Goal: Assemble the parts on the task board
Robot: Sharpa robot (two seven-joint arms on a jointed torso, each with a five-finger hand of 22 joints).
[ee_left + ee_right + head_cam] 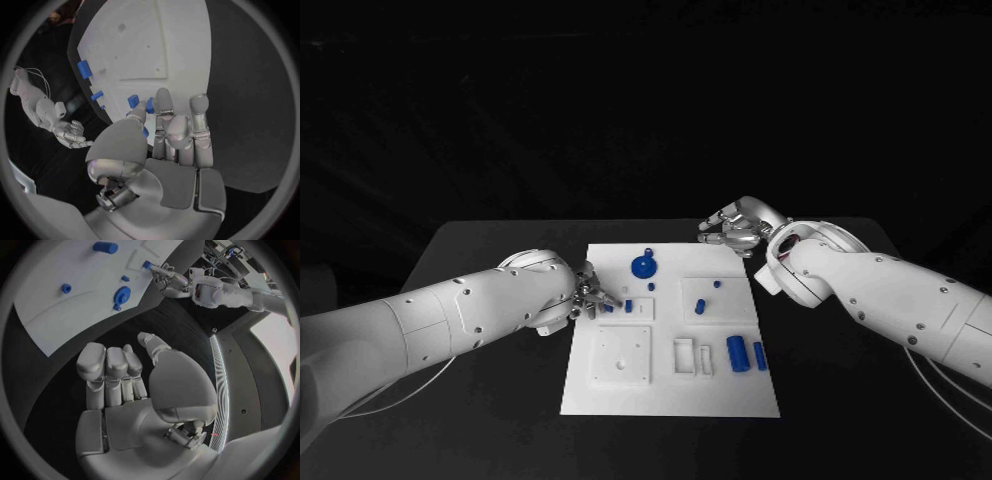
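The white task board [668, 395] lies in the middle of the black table. My left hand [593, 296] reaches over the board's left edge, and its thumb and a finger pinch a small blue part [149, 105] at the board's surface. More small blue parts [132, 101] stand right beside it. A round blue disc part [645, 266] sits at the far middle, and two blue cylinders [736, 354] lie at the right. My right hand [738, 226] hovers over the table by the board's far right corner, fingers loosely bent, holding nothing [119, 375].
Two small blue pegs [701, 305] stand in a raised square at the board's middle right. A white square plate [622, 355] with holes sits at the near left of the board. Bare black table [502, 400] lies on both sides.
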